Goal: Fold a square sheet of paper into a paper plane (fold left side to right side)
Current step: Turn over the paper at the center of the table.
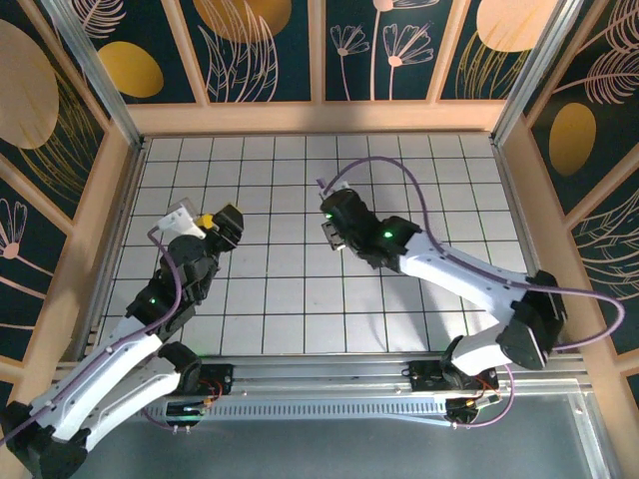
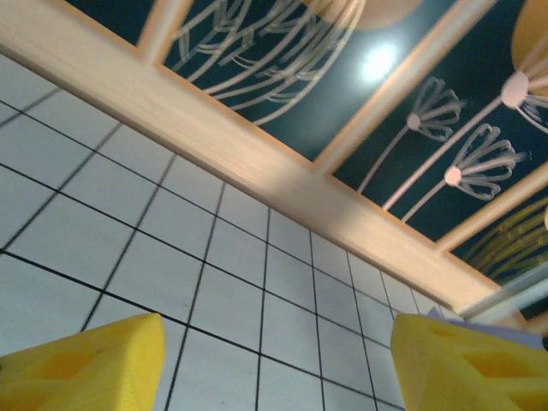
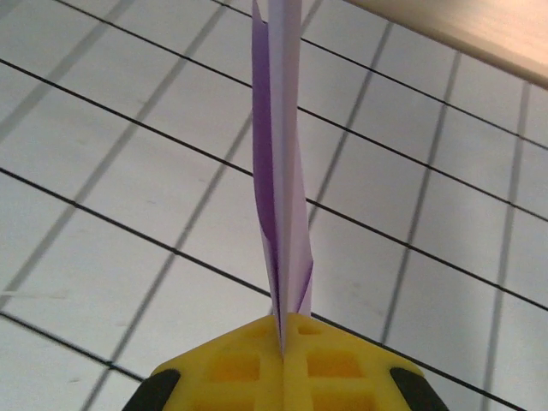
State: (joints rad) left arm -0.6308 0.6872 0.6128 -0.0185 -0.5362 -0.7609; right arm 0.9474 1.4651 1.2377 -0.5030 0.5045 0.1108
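The paper plane (image 3: 278, 145) is a slim folded strip of lavender paper seen edge-on, standing up from my right gripper (image 3: 282, 330). That gripper is shut on its lower end, yellow pads pressed together, above the white grid floor. In the top view my right gripper (image 1: 327, 215) hovers near the table's middle, and a pale tip of the paper (image 1: 319, 184) pokes out behind it. My left gripper (image 1: 218, 218) sits about four tiles to its left. It is open: its yellow fingers (image 2: 103, 360) stand far apart with only tiles between them.
The white grid table (image 1: 300, 299) is ringed by a wooden frame (image 1: 319, 117) with dark floral panels. A purple cable (image 1: 399, 170) arcs over the right arm. Bare tiles lie between and in front of the grippers.
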